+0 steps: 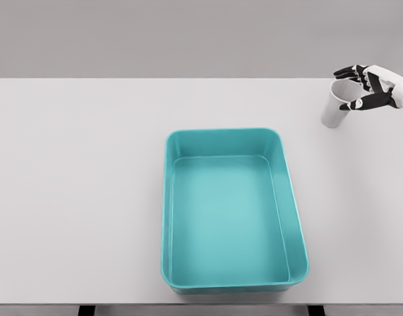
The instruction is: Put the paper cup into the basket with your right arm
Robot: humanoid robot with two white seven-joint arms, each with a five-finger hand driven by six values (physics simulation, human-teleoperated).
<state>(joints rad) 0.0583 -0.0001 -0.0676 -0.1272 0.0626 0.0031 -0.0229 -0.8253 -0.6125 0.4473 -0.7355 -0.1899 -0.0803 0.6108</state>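
Right hand closing in on the paper cup at the far right of the surface.

The cup stands upright, well apart from the teal basket, which is empty. The black fingers are spread around the cup's rim, near it but seemingly not yet gripping (contact is hard to judge). A good grasp would likely wrap the upper wall gently, since thin paper crushes easily, then lift straight before carrying.
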